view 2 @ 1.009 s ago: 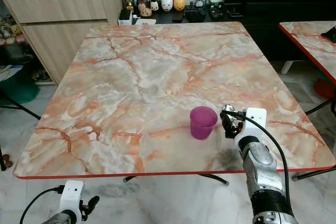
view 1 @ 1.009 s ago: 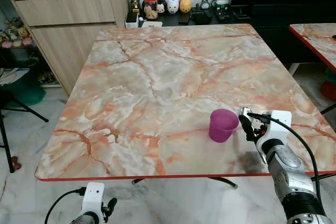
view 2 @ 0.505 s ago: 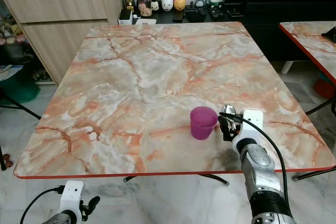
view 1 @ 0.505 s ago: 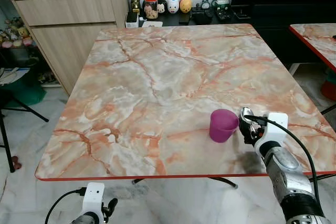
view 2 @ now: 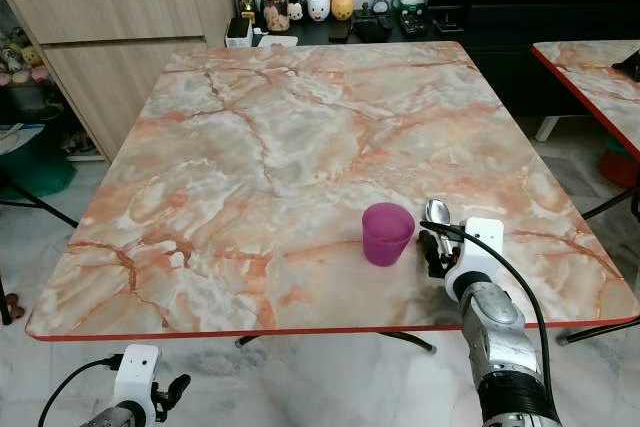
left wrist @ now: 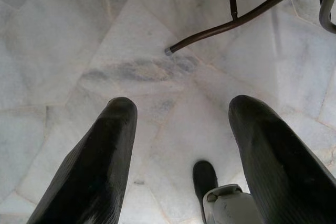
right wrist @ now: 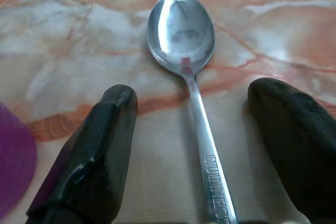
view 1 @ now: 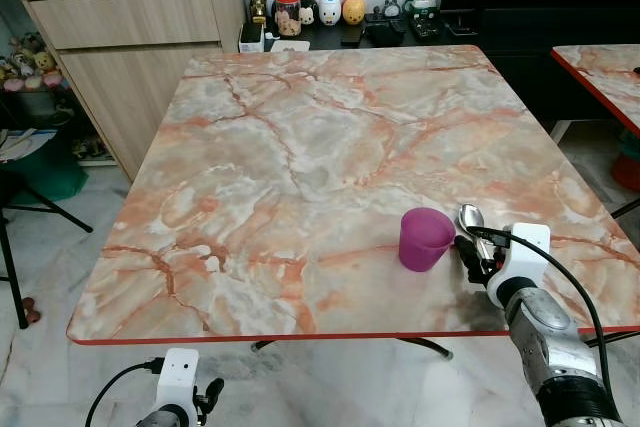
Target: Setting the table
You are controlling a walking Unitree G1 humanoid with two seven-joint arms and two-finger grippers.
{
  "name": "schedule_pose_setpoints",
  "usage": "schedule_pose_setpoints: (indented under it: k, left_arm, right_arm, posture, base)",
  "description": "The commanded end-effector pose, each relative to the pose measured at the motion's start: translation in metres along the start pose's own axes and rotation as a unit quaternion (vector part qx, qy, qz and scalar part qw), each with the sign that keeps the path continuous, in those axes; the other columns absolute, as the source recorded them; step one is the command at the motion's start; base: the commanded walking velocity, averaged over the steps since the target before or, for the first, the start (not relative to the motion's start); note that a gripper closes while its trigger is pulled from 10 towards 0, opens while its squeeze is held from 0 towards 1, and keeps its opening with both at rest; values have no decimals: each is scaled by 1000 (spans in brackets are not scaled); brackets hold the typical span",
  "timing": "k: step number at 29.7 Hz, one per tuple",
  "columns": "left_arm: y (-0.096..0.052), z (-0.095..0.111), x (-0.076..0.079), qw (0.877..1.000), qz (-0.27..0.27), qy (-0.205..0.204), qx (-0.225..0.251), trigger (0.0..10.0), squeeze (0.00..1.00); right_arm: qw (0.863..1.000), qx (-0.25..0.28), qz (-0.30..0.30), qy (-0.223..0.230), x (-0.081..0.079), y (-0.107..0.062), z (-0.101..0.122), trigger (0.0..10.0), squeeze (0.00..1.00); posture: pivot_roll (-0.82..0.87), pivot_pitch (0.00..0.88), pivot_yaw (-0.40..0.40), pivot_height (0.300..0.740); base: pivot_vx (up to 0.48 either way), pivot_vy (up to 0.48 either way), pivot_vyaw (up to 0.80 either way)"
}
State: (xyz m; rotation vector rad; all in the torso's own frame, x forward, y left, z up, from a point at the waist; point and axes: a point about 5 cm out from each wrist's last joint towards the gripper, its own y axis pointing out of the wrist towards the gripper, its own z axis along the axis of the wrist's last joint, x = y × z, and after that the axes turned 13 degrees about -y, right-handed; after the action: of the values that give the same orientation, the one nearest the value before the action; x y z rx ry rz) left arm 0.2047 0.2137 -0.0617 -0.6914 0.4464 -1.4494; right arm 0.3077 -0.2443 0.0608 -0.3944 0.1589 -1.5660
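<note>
In the left eye view, a square table point(view 1: 300, 177) with an orange-veined marble-pattern top and a red edge takes up the middle of the frame. A translucent purple plastic cup point(view 1: 425, 238) stands upright at the lower right of the top, near the front edge. Just to its right lies a polished steel spoon point(view 1: 470, 219), bowl pointing away from the robot. The right end effector point(view 1: 472, 257) sits low over the spoon's handle at the lower right, its silver arm running down to the frame's corner. The left end effector point(view 1: 208, 394) hangs idle at the bottom left, below the table edge. A wooden sideboard point(view 1: 130, 37) fills the upper left.

The right eye view gives the same layout: cup and spoon side by side, apart from each other.

In the left wrist view, the left end effector's two black fingers point(left wrist: 89, 171) are spread wide over pale marble floor tiles point(left wrist: 79, 35), holding nothing.

In the right wrist view, the right end effector point(right wrist: 191, 150) is released: its fingers stand on either side of the spoon handle with a clear gap to the metal, and the spoon rests flat on the table. The cup's purple wall shows at the lower left edge.

The main risk, as I judge it, is the pull-back: a finger drifting sideways could drag the handle and skew the spoon, or the left-hand finger could nudge the light cup and tip it.
</note>
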Motion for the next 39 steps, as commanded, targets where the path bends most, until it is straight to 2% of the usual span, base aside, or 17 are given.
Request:
schedule_pose_setpoints:
  k: [1, 7, 8, 9, 10, 11, 34, 39]
  left_arm:
    - [-2, -5, -3, 1000, 4, -6, -10, 10000, 0]
    - [-2, -6, -3, 1000, 2, -7, -12, 10000, 0]
    - [-2, -6, -3, 1000, 1, -8, -12, 10000, 0]
    - [-2, -6, -3, 1000, 1, -8, -12, 10000, 0]
    - [-2, -6, -3, 1000, 0, -8, -13, 10000, 0]
    - [-2, -6, -2, 1000, -1, -8, -13, 10000, 0]
    - [-2, -5, -1, 1000, -7, -8, -13, 10000, 0]
    - [-1, -4, -1, 1000, -8, -8, -12, 10000, 0]
  right_arm:
    - [1000, -14, 12, -9, -5, -1, -4, 10000, 0]
    - [1000, -18, 14, -10, -7, 0, -5, 10000, 0]
    - [1000, -21, 19, -12, -8, 0, -5, 9176, 0]
    - [1000, -21, 19, -12, -8, 0, -5, 9176, 0]
    - [999, -23, 20, -13, -9, 0, -5, 2902, 0]
    - [999, -26, 22, -13, -9, 0, -6, 0, 0]
    - [999, -27, 30, -11, -13, -1, -6, 0, 0]
    - [999, -17, 34, 3, -17, 0, -1, 0, 0]
  posture:
    - [14, 0, 17, 740]
    - [15, 0, 16, 740]
    - [14, 0, 18, 740]
    - [14, 0, 18, 740]
    - [14, 0, 19, 740]
    - [14, 0, 19, 740]
    - [14, 0, 20, 740]
    - [14, 0, 21, 740]
  base:
    - [0, 0, 0]
    - [0, 0, 0]
    - [0, 0, 0]
    - [0, 0, 0]
    - [0, 0, 0]
    - [0, 0, 0]
    - [0, 0, 0]
    - [0, 0, 0]
